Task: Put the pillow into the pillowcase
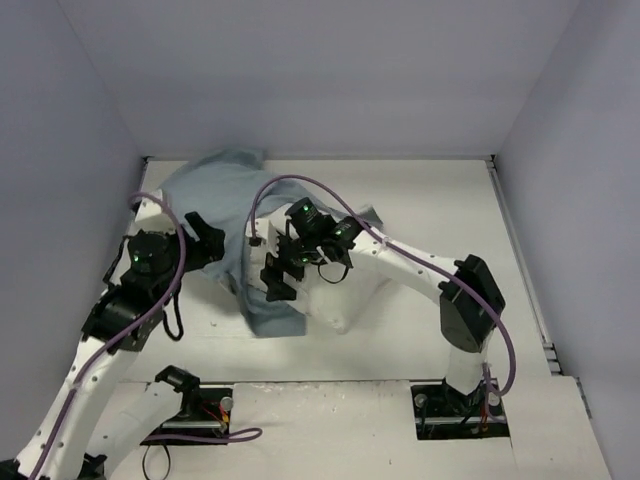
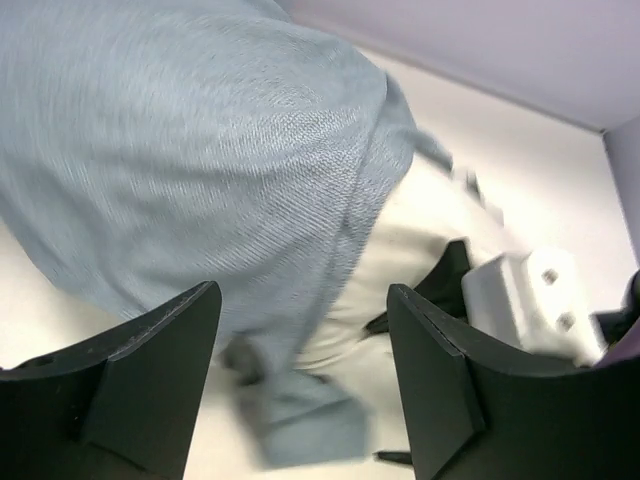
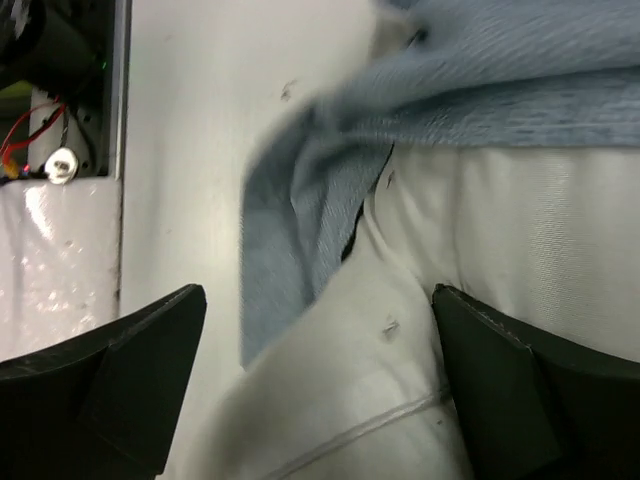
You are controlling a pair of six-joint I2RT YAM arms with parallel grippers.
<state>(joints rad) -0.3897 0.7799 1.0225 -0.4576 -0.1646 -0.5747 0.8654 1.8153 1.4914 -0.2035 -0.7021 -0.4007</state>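
The pillowcase [image 1: 225,185] shows its pale blue-grey side and lies draped over the white pillow [image 1: 348,300]; a flap hangs down to the front. My left gripper [image 1: 203,238] is open at the pillowcase's left edge and holds nothing. In the left wrist view the left gripper [image 2: 300,300] faces the pillowcase [image 2: 190,150], with the pillow [image 2: 400,250] showing under the edge. My right gripper [image 1: 279,276] is open over the flap and the pillow's front part. In the right wrist view the right gripper [image 3: 320,300] straddles the pillow [image 3: 400,390] beside the pillowcase [image 3: 320,190].
White walls close in the table at the back and both sides. The right arm's white link [image 2: 520,290] shows close by in the left wrist view. A base plate with wires [image 3: 50,150] lies at the table's near edge.
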